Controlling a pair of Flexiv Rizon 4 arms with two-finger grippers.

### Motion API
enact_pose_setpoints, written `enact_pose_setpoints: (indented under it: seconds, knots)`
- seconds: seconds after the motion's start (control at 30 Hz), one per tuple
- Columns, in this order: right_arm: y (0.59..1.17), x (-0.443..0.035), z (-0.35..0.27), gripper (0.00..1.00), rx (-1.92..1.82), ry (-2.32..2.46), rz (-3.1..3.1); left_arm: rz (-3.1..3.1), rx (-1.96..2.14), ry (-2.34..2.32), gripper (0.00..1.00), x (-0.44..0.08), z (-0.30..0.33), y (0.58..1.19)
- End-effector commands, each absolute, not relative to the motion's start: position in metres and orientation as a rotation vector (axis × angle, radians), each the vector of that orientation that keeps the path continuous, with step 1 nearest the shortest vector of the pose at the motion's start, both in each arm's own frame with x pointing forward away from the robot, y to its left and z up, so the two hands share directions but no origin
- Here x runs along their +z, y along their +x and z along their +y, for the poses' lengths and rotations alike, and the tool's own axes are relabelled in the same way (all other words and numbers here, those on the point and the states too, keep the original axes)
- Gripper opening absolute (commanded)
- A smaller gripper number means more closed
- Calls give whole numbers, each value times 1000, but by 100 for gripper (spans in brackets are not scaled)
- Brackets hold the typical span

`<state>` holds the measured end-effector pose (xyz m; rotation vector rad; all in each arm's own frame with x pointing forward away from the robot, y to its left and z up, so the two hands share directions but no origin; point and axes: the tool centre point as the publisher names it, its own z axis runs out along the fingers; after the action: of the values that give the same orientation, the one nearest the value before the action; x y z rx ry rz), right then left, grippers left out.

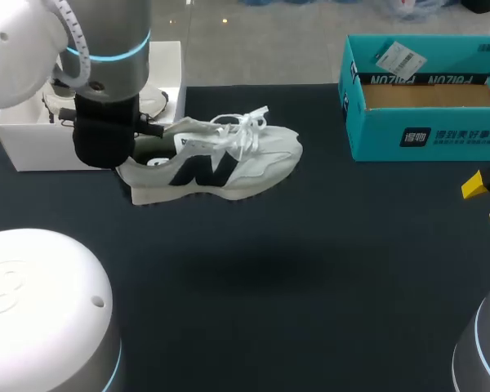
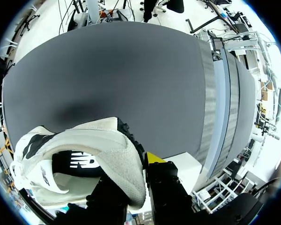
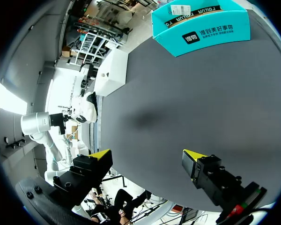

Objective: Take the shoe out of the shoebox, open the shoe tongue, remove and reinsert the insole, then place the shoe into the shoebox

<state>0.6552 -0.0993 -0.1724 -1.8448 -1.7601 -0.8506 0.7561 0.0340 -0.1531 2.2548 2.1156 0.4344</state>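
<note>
The jaws of the left arm grip the white shoe by its heel, holding it off the table, toe toward 3 o'clock. The teal shoebox sits at 1 o'clock from it and a white box at 9. The jaws of the right arm stand wide apart.

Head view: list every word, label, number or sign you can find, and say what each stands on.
Front wall of the teal shoebox: a black square sign and a row of dark characters, too small to read.
Its inner back flap: dark upside-down lettering, blurred.
White barcode label at its back rim: too small.
Side of the white sneaker: one large dark logo letter.
</note>
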Motion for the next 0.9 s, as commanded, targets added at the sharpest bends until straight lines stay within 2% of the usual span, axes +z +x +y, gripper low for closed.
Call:
enact_pose_setpoints:
  seconds: [0.03,0.47,0.9]
  knots:
    - [654,-173,-99,100,-853,-1847,-1760,2069,468,2228,0,-155,30,739]
    - [654,-173,-99,100,-853,-1847,-1760,2064,423,2230,0,-192,-21,724]
    - [654,-173,-99,100,-853,-1847,-1760,2080,386,2238,0,-211,-32,727]
